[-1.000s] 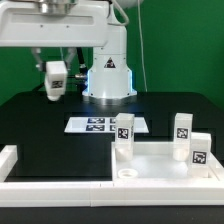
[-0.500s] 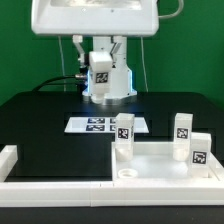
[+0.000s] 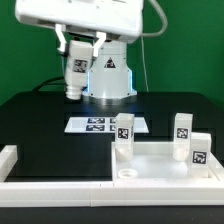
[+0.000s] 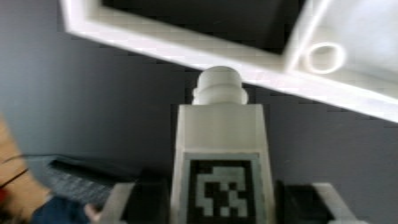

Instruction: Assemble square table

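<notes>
Both views show the leg's [image 4: 221, 150] threaded tip.

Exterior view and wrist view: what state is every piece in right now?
Gripper: shut on a table leg, raised above the table.
Held leg: tilted in the air.
Square tabletop: lying flat on the table.
Three legs: standing upright on the tabletop.
Marker board: flat on the table.
</notes>
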Robot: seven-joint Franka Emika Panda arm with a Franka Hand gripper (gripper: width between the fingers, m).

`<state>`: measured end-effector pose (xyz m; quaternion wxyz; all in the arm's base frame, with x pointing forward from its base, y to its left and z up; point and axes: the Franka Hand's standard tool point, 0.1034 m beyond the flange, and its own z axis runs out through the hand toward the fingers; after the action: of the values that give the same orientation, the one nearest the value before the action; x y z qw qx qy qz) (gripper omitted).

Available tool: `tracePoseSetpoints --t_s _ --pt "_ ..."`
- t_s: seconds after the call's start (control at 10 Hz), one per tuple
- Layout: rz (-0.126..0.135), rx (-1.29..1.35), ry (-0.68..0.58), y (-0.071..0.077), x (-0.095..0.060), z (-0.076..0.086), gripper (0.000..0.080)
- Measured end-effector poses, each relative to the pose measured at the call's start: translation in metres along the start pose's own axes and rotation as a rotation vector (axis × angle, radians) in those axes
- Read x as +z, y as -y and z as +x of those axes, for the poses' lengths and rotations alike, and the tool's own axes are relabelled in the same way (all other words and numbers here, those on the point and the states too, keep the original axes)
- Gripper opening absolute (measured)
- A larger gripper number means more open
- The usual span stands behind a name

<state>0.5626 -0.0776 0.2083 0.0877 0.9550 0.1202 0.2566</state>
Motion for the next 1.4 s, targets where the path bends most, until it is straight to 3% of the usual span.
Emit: tracePoseSetpoints --t_s 0.1,0.2,0.4,0.5,0.6,0.7,0.8,1.1,1.3,1.4 --pt "0.016 0.026 0.011 0.009 0.002 -0.001 0.0287" --pt "0.039 0.043 0.019 0.036 0.007 -0.002 0.0287" --pt "0.07 0.107 0.016 0.077 0.015 0.015 0.0287" --pt "0.108 0.202 0.04 0.108 0.026 0.04 0.0287" --pt "0.165 0.255 0.103 0.137 0.02 0.072 0.0287" --pt "0.155 0.234 0.068 0.131 0.015 0.087 0.0287" --pt "0.152 0.24 0.08 0.13 0.018 0.079 0.0287" --pt "0.15 0.233 0.079 0.129 0.02 0.077 0.0287" --pt "0.098 0.213 0.033 0.105 0.042 0.044 0.0287" --pt "0.081 0.198 0.017 0.098 0.05 0.038 0.0287"
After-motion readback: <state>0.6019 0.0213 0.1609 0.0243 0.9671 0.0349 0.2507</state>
